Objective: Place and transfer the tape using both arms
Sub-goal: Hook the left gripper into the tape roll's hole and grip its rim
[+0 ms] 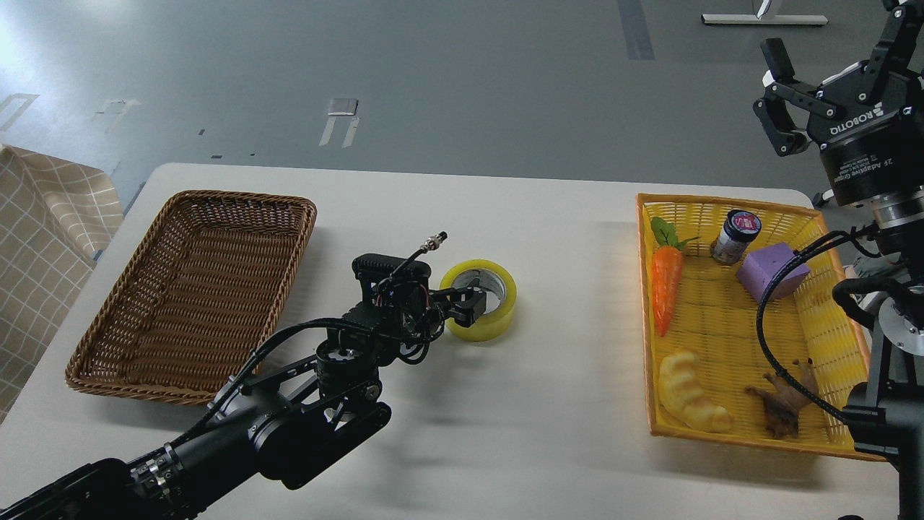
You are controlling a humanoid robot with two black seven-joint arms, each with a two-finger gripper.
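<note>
The tape, a yellow translucent roll with a grey-white core, lies flat on the white table near its middle. My left gripper sits at the roll's near-left rim, with a finger over the rim's wall. It is dark and seen from behind, so I cannot tell if it grips the roll. My right gripper is raised high at the top right, above the far end of the yellow basket. Its fingers are spread wide and it holds nothing.
A brown wicker basket stands at the left. The yellow basket holds a carrot toy, a small jar, a purple block, a croissant toy and a brown figure. A checked cloth hangs at the far left.
</note>
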